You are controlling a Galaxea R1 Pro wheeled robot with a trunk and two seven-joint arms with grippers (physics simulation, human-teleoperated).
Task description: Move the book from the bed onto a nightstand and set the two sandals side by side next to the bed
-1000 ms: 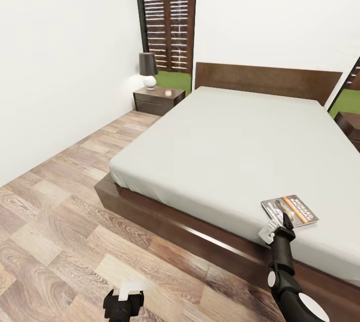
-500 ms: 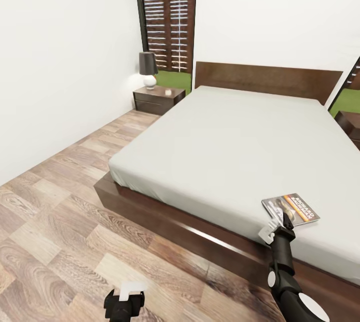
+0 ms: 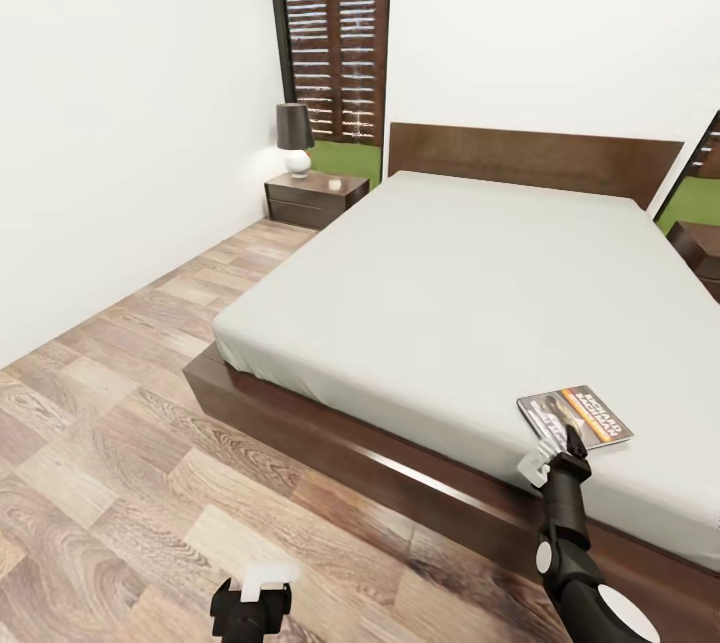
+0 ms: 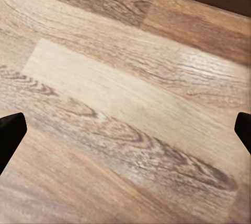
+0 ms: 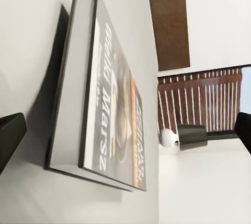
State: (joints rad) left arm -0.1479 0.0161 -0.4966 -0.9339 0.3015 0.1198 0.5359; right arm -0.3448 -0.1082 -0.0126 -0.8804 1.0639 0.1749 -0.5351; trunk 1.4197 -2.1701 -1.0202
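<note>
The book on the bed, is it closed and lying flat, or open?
Closed and flat. The book lies cover up on the bed; the right wrist view shows its page block shut between the covers.

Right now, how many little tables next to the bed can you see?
2. One nightstand stands left of the bed, with a lamp on it. The other nightstand peeks in at the right edge, mostly cut off.

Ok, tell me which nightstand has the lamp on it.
The nightstand at the bed's far left corner, below the tall window, carries the dark-shaded lamp. The other nightstand, cut off at the picture's right edge, shows no lamp on its visible part.
</note>
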